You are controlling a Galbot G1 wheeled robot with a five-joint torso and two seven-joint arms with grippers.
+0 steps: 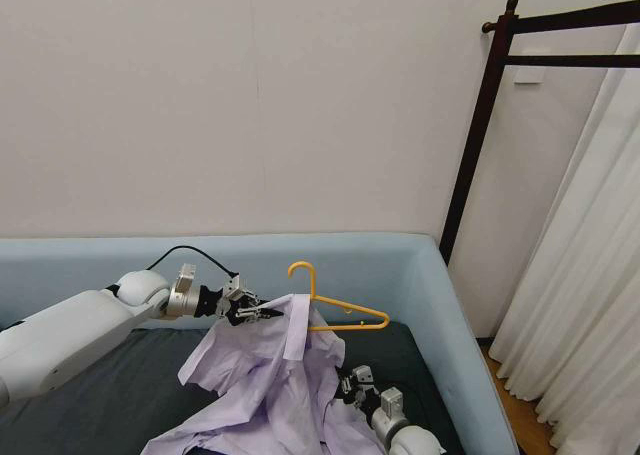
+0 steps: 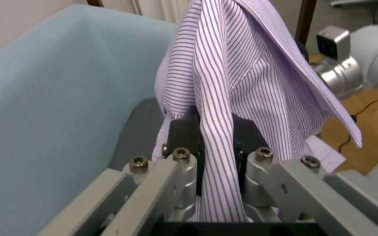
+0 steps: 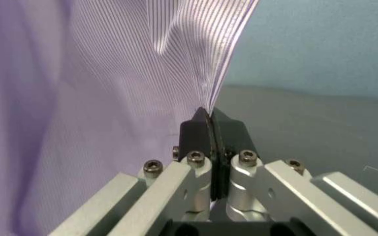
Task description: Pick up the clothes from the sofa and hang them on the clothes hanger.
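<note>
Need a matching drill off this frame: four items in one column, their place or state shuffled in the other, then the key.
1. yellow plastic hanger
2. left gripper
3. right gripper
4. dark wooden clothes rack

A. shut on the lilac striped shirt low down, over the dark seat cushion
B. stands past the right end of the pale blue sofa
C. one arm under the shirt, hook pointing up
D. shut on the shirt high up, beside the hanger

Pairs: 1-C, 2-D, 3-A, 4-B

Plain white wall (image 1: 250, 95); dark wooden rack (image 1: 478, 135) in the corner beside white curtains (image 1: 590, 275); wooden floor (image 1: 507, 395) below.
</note>
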